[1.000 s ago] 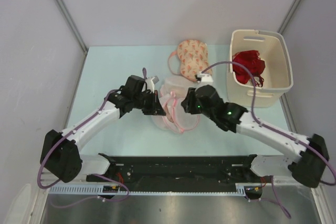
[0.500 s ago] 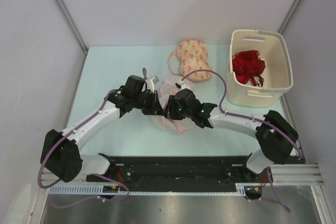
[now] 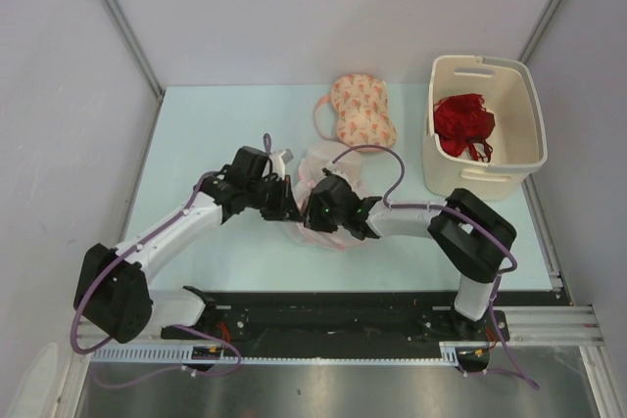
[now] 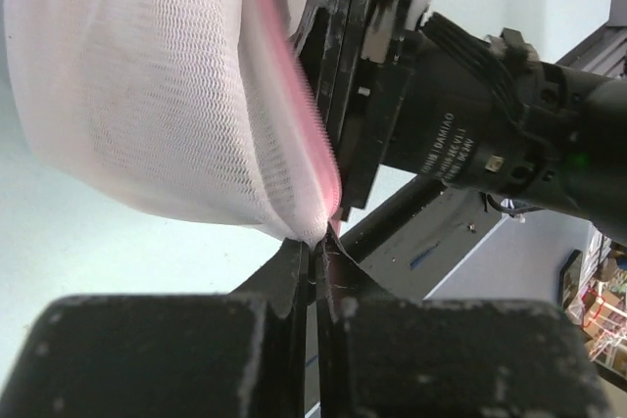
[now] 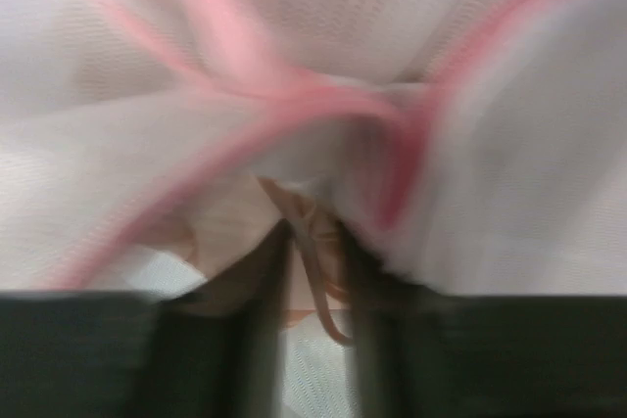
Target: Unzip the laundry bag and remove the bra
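The laundry bag (image 3: 321, 162), white mesh with pink zipper trim, lies mid-table between my two grippers. My left gripper (image 3: 286, 207) is shut on the bag's lower edge; in the left wrist view the fingertips (image 4: 315, 244) pinch the mesh (image 4: 147, 95) beside the pink trim. My right gripper (image 3: 313, 210) is pushed against the bag from the right. The right wrist view is blurred: mesh and pink trim (image 5: 294, 95) fill it, and my jaws (image 5: 313, 286) stand a little apart with a peach strap of the bra (image 5: 312, 242) hanging between them. More of the bra shows behind the strap.
A pink bra with red motifs (image 3: 361, 110) lies behind the bag. A cream bin (image 3: 534, 110) at the back right holds a red lacy bra (image 3: 460, 124). Grey walls close in both sides. The black arm-base rail (image 3: 343, 305) runs along the near edge.
My right arm has swung left and folded in, bringing its gripper from the bag's right side into the bag opening. My left gripper has kept its hold and shifted slightly.
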